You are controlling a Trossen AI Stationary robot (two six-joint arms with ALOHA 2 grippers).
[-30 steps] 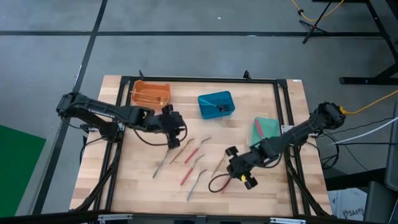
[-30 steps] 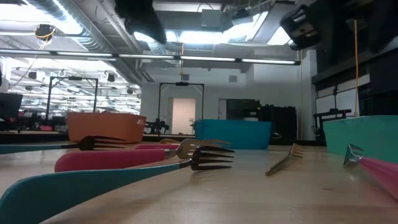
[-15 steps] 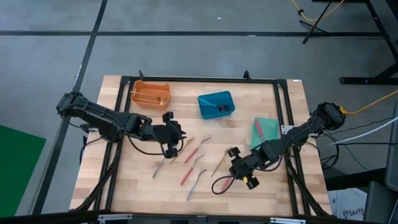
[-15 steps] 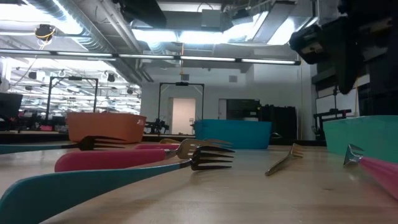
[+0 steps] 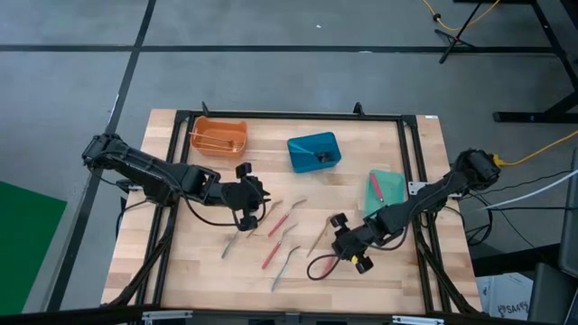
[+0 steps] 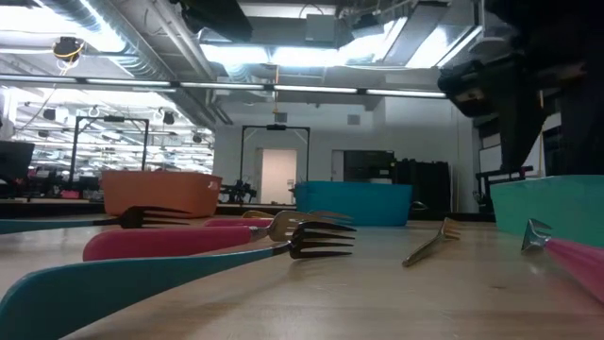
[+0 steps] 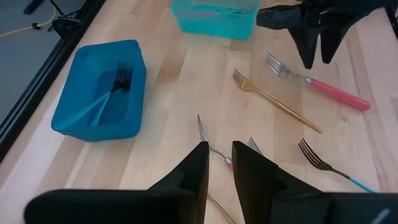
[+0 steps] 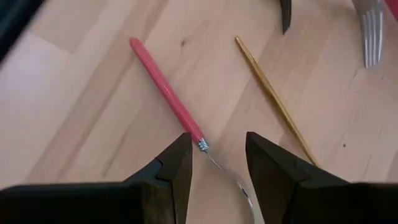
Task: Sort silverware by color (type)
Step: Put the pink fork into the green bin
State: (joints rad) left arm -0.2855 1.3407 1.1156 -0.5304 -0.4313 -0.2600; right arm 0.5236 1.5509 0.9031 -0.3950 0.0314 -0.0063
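Several pieces of silverware lie flat on the wooden table [image 5: 208,271], among them a red-handled one [image 5: 280,219] and a gold fork [image 5: 318,236]. My right gripper [image 8: 217,158] is open, low over a red-handled utensil [image 8: 165,90]. Its fingers stand either side of the utensil's metal neck [image 8: 214,163] without touching it. My left gripper [image 7: 219,168] hovers open, its gap narrow, above another red-handled utensil [image 7: 211,144] near the table's middle [image 5: 248,203]. The blue bin [image 7: 99,93] holds blue-handled forks.
The orange bin [image 5: 219,135] stands far left, the blue bin [image 5: 314,152] far centre and the green bin [image 5: 386,187] right. A gold fork [image 7: 273,102], a pink-handled fork [image 7: 323,84] and a teal-handled fork [image 7: 329,165] lie between the arms. A dark cable loop [image 5: 318,268] lies by my right gripper.
My left gripper has swung a little toward the table's near edge, then kept still. My right gripper has gone down toward the red-handled utensil. Neither has opened or shut, and no silverware has moved.
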